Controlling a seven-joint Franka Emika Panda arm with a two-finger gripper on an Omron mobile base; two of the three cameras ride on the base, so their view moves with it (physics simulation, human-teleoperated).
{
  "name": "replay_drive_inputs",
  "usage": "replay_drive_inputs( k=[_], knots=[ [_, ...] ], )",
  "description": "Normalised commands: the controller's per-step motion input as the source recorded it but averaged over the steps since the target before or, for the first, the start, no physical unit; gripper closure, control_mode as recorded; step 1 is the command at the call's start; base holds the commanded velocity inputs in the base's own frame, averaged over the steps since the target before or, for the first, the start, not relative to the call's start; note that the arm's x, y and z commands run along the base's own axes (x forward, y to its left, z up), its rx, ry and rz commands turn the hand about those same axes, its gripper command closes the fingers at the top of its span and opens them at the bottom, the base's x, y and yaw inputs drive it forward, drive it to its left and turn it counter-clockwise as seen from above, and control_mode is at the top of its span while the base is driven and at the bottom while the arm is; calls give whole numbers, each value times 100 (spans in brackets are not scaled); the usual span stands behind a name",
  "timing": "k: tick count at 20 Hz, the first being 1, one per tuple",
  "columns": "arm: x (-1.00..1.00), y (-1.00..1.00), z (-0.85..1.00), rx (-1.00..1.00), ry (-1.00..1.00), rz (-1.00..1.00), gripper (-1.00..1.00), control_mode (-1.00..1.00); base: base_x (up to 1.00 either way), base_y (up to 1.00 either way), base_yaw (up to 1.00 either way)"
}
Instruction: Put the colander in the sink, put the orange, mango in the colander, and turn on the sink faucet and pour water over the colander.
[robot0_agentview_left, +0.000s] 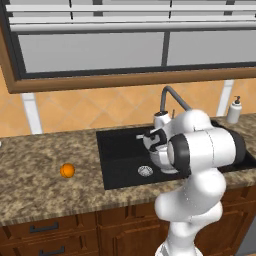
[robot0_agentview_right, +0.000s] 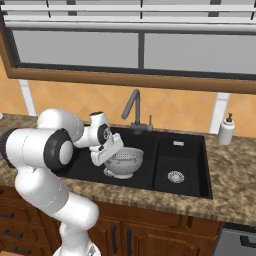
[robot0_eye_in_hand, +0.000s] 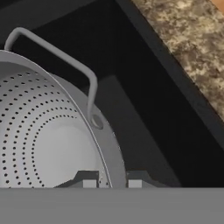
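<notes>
The silvery perforated colander (robot0_agentview_right: 125, 160) is down in the left basin of the black sink (robot0_agentview_right: 181, 150), its wire handle (robot0_eye_in_hand: 65, 59) standing up. My gripper (robot0_eye_in_hand: 112, 181) is shut on the colander's rim (robot0_eye_in_hand: 105, 153), one finger inside the bowl and one outside. From the right base view the gripper (robot0_agentview_right: 103, 159) meets the bowl's left edge. The arm hides most of the colander in the left base view. The orange (robot0_agentview_left: 67, 170) lies on the counter left of the sink (robot0_agentview_left: 117, 150). The dark faucet (robot0_agentview_right: 133, 107) curves over the back rim. The mango is out of view.
A white soap dispenser (robot0_agentview_right: 226, 129) stands on the granite counter (robot0_agentview_left: 45, 155) at the sink's far right. The right basin has a round silver drain (robot0_agentview_right: 175, 176). A window (robot0_agentview_right: 140, 50) spans the wall above the tiled backsplash; wooden drawers (robot0_agentview_left: 45, 227) run below the counter.
</notes>
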Motion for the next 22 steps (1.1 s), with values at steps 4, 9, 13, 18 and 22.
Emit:
replay_drive_inputs(
  k=[4,9,13,18,22],
  knots=[
    [9,0,-44,0,-6,-15,100,-100,0,0,0],
    [9,-5,-38,0,-2,-17,100,-100,0,0,0],
    [-2,-4,-38,0,-1,-14,100,-100,0,0,0],
    [0,0,-33,0,-2,-17,100,-100,0,0,0],
    [4,0,-36,0,-2,-18,100,-100,0,0,0]
  ],
)
